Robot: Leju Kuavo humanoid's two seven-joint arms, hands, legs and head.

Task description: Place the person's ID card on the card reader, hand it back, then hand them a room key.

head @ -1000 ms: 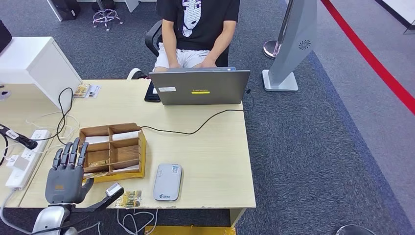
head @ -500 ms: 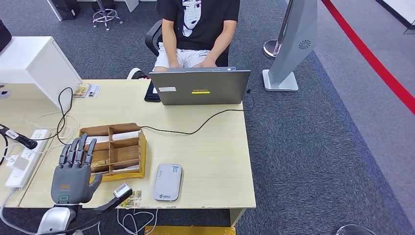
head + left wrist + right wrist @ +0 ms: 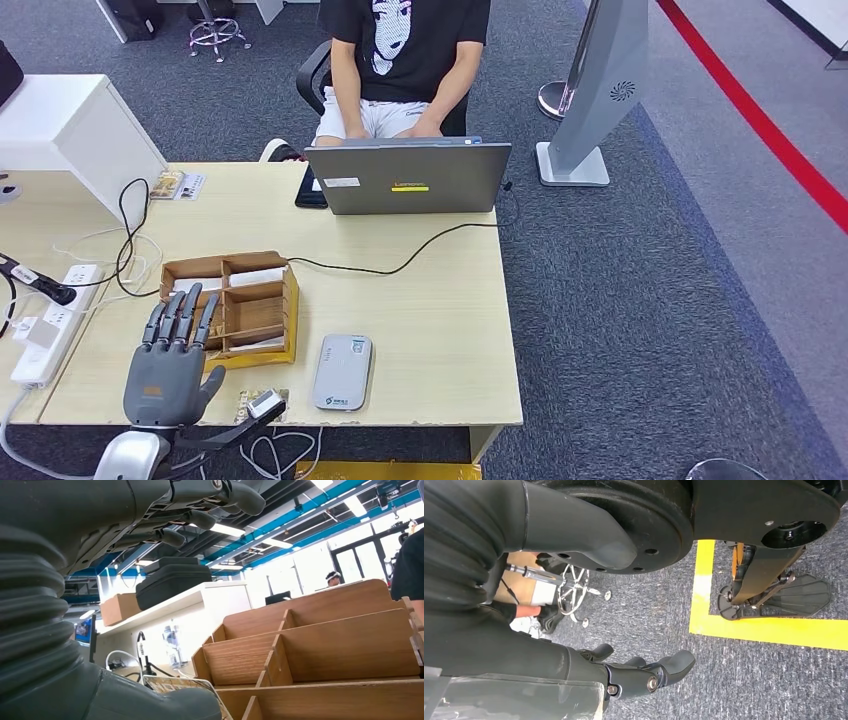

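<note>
My left hand (image 3: 170,372) hovers over the table's front left corner, palm down, fingers spread and pointing at the wooden card box (image 3: 262,312). It holds nothing. The left wrist view shows the box's compartments (image 3: 345,650) close ahead, with a patterned card (image 3: 176,683) lying flat just beyond my thumb. The grey card reader (image 3: 342,371) lies to the right of the box with nothing on it. Another patterned card (image 3: 254,400) lies at the table's front edge beside my left wrist. My right hand (image 3: 644,675) hangs by the floor, fingers loosely extended and empty.
A person (image 3: 405,50) sits behind a grey laptop (image 3: 410,177) on the far side. The laptop's black cable (image 3: 400,265) crosses the table. A power strip (image 3: 48,328) and wires lie at the left. More cards (image 3: 172,185) lie at the far left.
My left hand has slid right along the table's front edge, closer to the wooden box and the card at the edge. Nothing else has moved.
</note>
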